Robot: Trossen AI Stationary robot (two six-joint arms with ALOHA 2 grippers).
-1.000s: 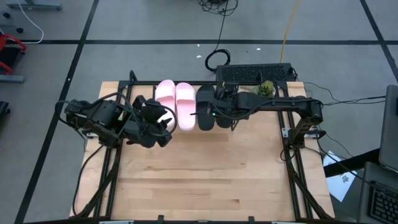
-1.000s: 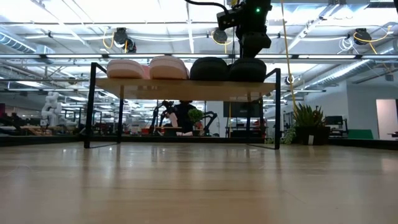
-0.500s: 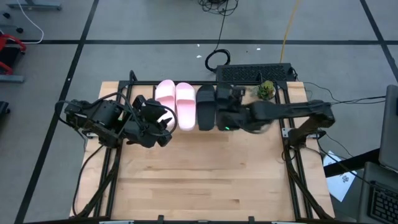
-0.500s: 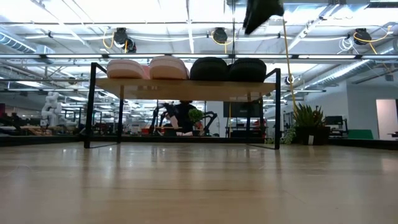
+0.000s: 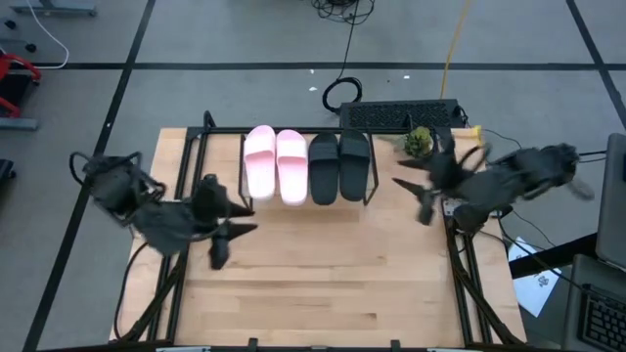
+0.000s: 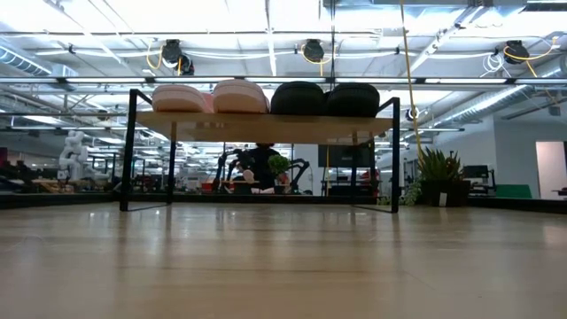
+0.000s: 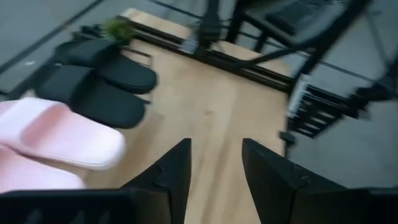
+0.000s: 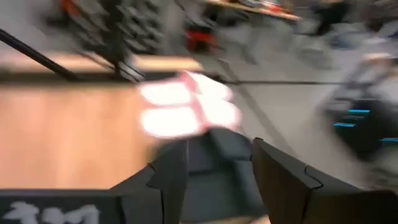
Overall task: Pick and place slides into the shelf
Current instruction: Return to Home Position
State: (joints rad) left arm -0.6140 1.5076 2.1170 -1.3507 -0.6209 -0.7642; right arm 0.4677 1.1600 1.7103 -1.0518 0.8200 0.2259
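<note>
Four slides stand side by side on the shelf's wooden board point(image 6: 266, 127), soles down. From left to right in the high view they are two pale pink slides point(image 5: 276, 164) and two black slides point(image 5: 338, 167); the low view shows the pink pair point(image 6: 209, 97) and the black pair point(image 6: 324, 99) the same way. My left gripper point(image 5: 227, 231) is open over the table, to the near left of the shelf. My right gripper point(image 5: 423, 193) is open to the right of the shelf. Both wrist views show spread fingers holding nothing, with the left gripper point(image 7: 214, 168) facing bare tabletop and the right gripper point(image 8: 221, 168) facing the slides.
A small green plant point(image 5: 418, 141) and a black keyboard-like unit point(image 5: 401, 114) sit at the table's far right. Bare wooden tabletop point(image 5: 323, 284) stretches from the shelf to the near edge. Black frame rails run along both table sides. A person sits far behind in the low view.
My right gripper has risen off the right black slide, left it on the shelf, and swung fast toward the table's right edge. My left gripper has drawn back from beside the pink slides toward the near left. All four slides have stayed in place.
</note>
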